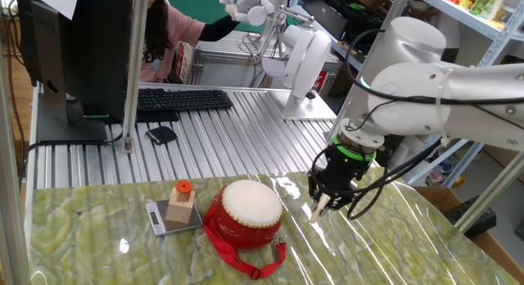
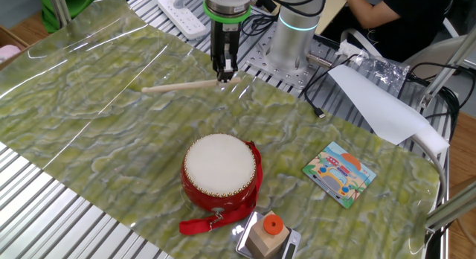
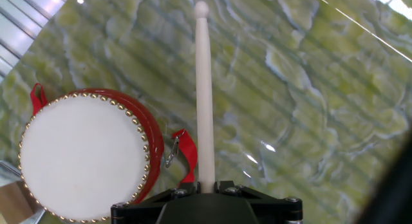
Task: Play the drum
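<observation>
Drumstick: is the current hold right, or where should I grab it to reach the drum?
Keep this hold. The gripper, pointing down from above, is shut on the drumstick at its butt end, so the shaft runs out level with its rounded tip free. The stick lies beside the drum, not over its skin; a mid-shaft grip would shorten the swing.

Glossy red drum (image 2: 220,173) at the lower middle, cream-white skin ringed with brass-coloured studs, a red strap (image 2: 204,224) trailing below it. The cloth (image 2: 89,103) under it all is mottled green with pale marbled streaks. A pale wooden stick (image 3: 205,95) runs up the middle of the hand view. Lower right, a wooden block (image 2: 266,238) with an orange cap. To the right, a card (image 2: 339,173) with a colourful cartoon picture edged in blue. White arm (image 1: 426,80), black gripper (image 2: 224,71) with a green ring.
</observation>
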{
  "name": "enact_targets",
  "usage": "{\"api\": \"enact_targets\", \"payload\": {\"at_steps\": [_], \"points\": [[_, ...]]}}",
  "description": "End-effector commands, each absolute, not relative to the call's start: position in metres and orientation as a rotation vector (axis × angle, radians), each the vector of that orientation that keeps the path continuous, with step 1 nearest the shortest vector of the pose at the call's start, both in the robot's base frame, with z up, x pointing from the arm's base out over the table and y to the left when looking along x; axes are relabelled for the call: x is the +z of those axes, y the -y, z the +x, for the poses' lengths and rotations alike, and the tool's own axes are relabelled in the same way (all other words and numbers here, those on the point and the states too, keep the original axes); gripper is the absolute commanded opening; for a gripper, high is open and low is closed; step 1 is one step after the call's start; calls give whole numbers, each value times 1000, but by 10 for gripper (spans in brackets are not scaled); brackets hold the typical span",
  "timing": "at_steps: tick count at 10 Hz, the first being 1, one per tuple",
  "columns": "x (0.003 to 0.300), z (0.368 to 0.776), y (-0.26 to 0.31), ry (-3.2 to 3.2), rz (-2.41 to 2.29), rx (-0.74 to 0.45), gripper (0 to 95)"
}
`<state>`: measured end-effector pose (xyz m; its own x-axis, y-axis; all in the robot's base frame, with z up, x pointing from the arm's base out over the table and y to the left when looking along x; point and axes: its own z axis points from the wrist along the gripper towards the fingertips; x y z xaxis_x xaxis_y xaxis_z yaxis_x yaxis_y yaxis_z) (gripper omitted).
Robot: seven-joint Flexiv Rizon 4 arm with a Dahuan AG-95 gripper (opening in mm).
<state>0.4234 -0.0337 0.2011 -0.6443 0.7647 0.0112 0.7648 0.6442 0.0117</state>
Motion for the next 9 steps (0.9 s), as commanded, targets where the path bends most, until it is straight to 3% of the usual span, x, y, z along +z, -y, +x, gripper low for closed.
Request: {"api": "enact_targets", "payload": {"at_steps": [1, 9], "points": [[200, 422, 34, 2885, -1252, -13, 0], [200, 422, 34, 2950, -1061, -14, 0]]}}
